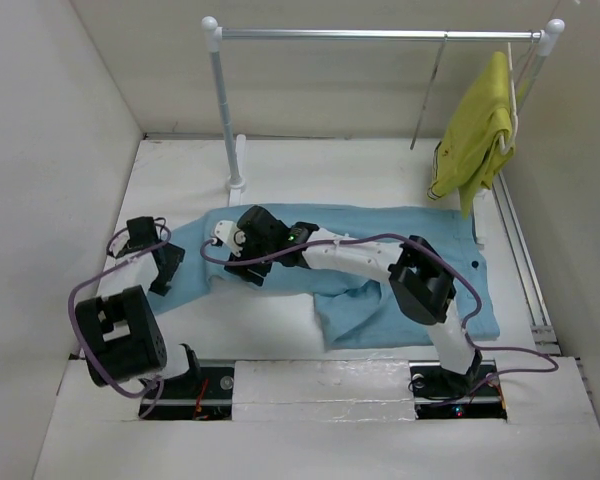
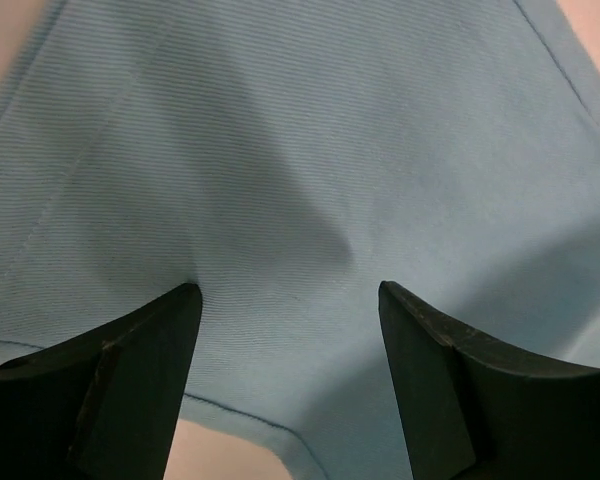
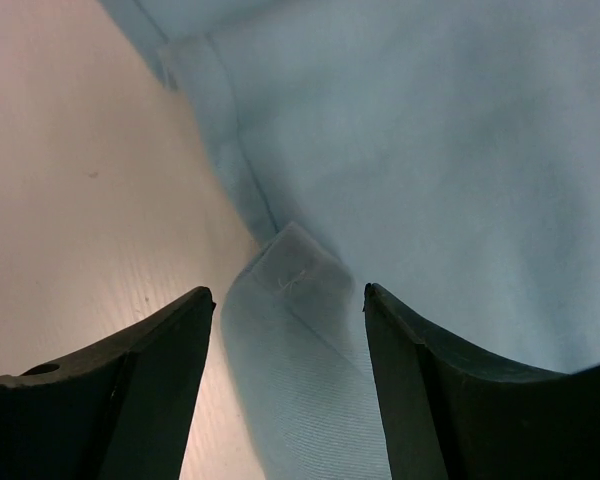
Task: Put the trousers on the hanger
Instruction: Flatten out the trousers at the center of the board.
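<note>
Left gripper (image 1: pixel 166 268): I read the jaws as spread wide in the left wrist view (image 2: pixel 290 290). They hold nothing and sit low over the left end of the cloth.
Right gripper (image 1: pixel 227 243): the jaws are wide apart in the right wrist view (image 3: pixel 288 292), with nothing gripped. A small folded corner of the cloth edge lies between the fingers (image 3: pixel 450 390). I see bare table to its left there.
Trousers (image 1: pixel 450 235): they lie spread flat on the table (image 1: pixel 280 165), running from the left gripper across to the right side. A bunched fold sits at the near edge, and the right arm reaches over them.
Rail (image 1: pixel 380 34): it spans the back of the table on white posts.
Hanger (image 1: pixel 429 95): a thin grey wire line hangs from the rail, well apart from the trousers. I cannot make out its shape.
Yellow-green garment (image 1: pixel 475 140): it hangs at the rail's right end, just right of the hanger.
</note>
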`<act>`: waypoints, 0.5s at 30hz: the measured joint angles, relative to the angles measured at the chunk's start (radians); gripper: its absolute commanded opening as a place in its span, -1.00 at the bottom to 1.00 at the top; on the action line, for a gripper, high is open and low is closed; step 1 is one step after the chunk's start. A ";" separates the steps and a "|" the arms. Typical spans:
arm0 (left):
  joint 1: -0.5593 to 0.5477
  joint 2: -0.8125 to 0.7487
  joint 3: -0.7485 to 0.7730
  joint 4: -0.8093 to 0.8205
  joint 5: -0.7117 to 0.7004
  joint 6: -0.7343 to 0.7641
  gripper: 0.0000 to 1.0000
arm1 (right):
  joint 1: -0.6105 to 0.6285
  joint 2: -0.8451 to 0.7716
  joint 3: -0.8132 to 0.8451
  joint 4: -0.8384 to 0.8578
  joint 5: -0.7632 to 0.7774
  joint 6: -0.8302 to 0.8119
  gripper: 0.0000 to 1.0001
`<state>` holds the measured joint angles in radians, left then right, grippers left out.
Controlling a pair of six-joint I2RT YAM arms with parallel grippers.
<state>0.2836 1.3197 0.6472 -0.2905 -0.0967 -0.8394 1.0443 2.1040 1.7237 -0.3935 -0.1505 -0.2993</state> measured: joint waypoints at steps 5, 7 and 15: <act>0.000 0.222 0.188 0.009 -0.051 -0.010 0.33 | -0.014 0.016 -0.002 0.001 -0.019 0.012 0.37; -0.002 0.326 0.294 0.013 -0.088 -0.006 0.32 | -0.019 0.034 0.022 -0.006 -0.030 0.014 0.35; -0.023 0.608 0.650 -0.038 -0.177 0.042 0.31 | -0.045 0.128 0.090 -0.006 -0.073 0.019 0.08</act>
<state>0.2611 1.9282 1.2976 -0.3283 -0.2741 -0.7979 0.9997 2.2318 1.8141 -0.3996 -0.2234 -0.2798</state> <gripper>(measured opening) 0.657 0.587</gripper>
